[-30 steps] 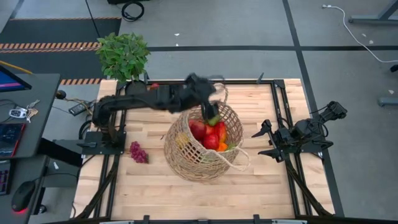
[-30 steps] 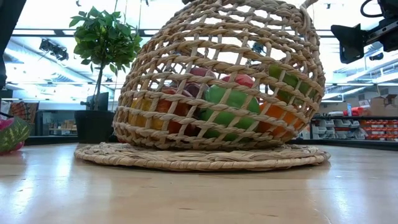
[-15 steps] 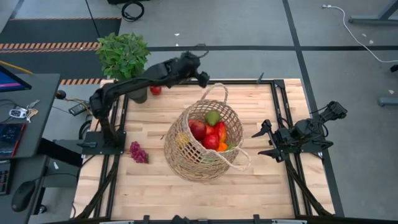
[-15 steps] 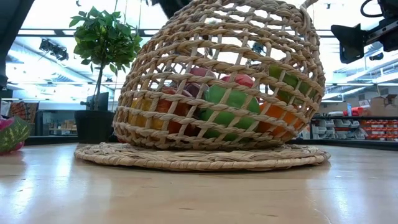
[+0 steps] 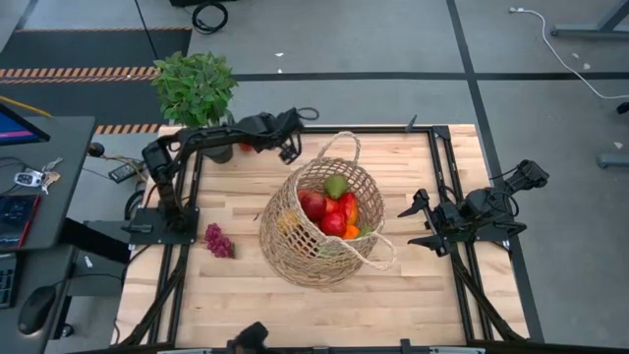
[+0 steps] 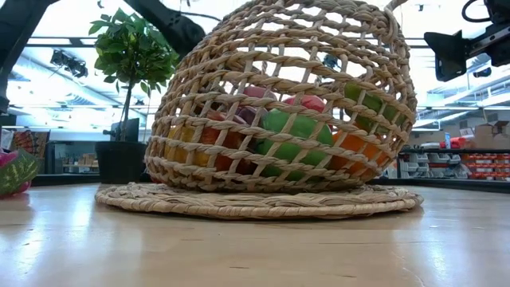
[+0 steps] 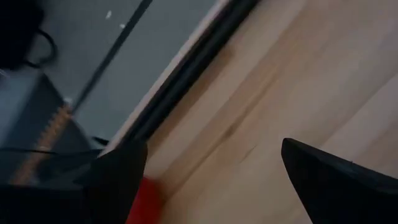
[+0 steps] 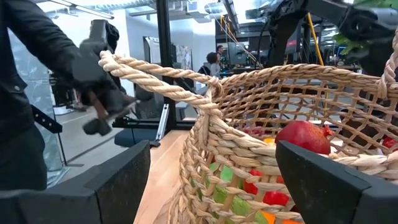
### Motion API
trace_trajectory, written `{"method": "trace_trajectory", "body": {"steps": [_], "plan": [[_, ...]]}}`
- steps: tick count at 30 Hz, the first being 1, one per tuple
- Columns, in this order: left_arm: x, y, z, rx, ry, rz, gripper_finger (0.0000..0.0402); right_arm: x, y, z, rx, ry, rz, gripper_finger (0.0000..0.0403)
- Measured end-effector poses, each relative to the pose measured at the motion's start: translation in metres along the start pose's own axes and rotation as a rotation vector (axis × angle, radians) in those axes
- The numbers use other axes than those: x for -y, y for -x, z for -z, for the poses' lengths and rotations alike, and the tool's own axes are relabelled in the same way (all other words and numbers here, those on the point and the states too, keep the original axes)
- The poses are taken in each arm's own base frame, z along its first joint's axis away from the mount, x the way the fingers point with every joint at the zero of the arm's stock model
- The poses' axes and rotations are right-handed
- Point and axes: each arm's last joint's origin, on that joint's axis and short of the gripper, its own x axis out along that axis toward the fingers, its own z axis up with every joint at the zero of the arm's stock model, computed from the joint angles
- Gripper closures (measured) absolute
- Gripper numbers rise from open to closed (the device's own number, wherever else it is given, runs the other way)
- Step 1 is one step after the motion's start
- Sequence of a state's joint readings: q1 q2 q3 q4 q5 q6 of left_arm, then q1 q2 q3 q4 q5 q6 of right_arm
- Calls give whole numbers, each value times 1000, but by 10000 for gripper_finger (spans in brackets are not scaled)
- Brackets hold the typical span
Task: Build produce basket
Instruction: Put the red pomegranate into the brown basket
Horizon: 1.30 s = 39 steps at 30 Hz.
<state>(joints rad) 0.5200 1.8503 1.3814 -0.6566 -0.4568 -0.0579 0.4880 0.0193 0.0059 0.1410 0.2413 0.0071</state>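
The tan wicker basket lies tipped at the table's middle, its mouth up and toward the right, with one loop handle toward the far edge and one toward the near right. Red, orange and green produce fills it, also seen through the weave. A dark purple grape bunch lies on the table to its left. A red piece sits by the plant pot, beside my left finger. My left gripper hangs open near the far edge. My right gripper waits open, right of the basket.
A leafy plant in a black pot stands at the far-left corner, close to my left arm. Bare wood lies along the near side. Something dark shows at the near edge.
My left gripper has risen from over the basket's mouth, swung to the far edge, then moved left and down toward the red piece by the plant pot. A green piece now shows on top of the pile in the basket. The basket has not moved.
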Motion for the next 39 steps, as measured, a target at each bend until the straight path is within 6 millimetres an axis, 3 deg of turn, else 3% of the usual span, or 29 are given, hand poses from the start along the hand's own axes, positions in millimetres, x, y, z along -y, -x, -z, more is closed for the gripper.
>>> {"method": "trace_trajectory", "body": {"steps": [7, 10, 28, 39], "plan": [[-2, -23, 30, -126, -531, -47, 24, 0, 0, 0, 0, 0, 0, 53], [-2, -26, 37, -184, -698, -151, 24, 0, 0, 0, 0, 0, 0, 53], [-22, -26, 59, -473, -984, -210, 24, 0, 0, 0, 0, 0, 0, 53], [-20, -44, 64, -579, -1171, -241, 24, 0, 0, 0, 1, 0, 0, 53]]}}
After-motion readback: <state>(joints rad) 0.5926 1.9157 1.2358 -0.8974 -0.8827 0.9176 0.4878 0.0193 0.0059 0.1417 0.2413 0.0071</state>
